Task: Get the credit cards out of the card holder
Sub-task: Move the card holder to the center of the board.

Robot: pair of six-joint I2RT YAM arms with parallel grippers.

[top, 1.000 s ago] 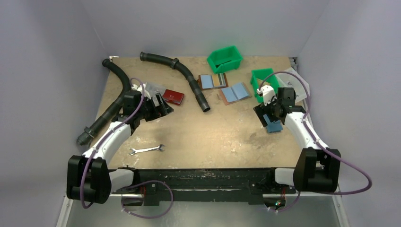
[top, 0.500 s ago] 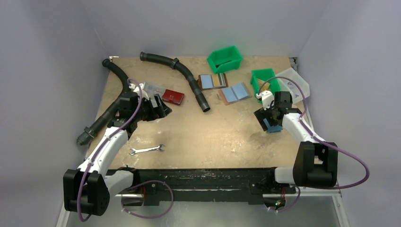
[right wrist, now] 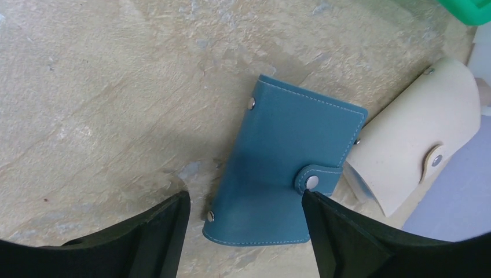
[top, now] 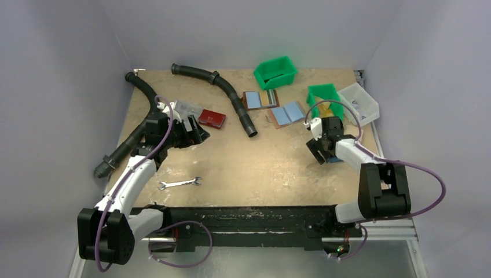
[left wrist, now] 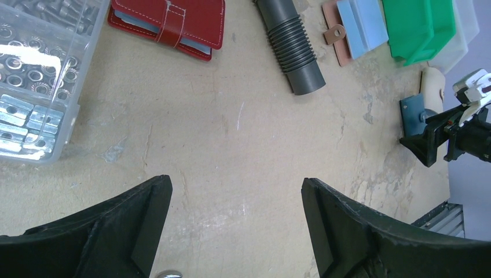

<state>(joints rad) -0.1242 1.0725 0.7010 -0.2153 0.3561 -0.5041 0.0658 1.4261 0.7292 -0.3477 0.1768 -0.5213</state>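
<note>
Far left, a black corrugated hose (top: pixel 134 127) runs along the table edge. The left gripper (left wrist: pixel 234 191) hangs over bare tabletop, fingers spread wide, nothing between them. Just beside it sits a clear parts box (left wrist: pixel 35 69) full of nuts and bolts, and past that a red wallet (left wrist: pixel 171 23), closed. A wrench (top: pixel 180 184) lies nearer the arm bases.

Into the middle: a second hose (top: pixel 231 95), then an open brown holder (top: pixel 259 99) and a second open brown holder (top: pixel 288 113), both lined in blue, with a green bin (top: pixel 275 72) behind them.

Now the right side. The card holder (right wrist: pixel 289 168) lies flat on the table, folded shut with its snap tab fastened, and a cream holder (right wrist: pixel 411 156) is just beside it. The right gripper (right wrist: pixel 246 202) is poised right over it, fingers apart and gripping nothing. In the wrist view the holder's near end sits in the gap between them.
</note>
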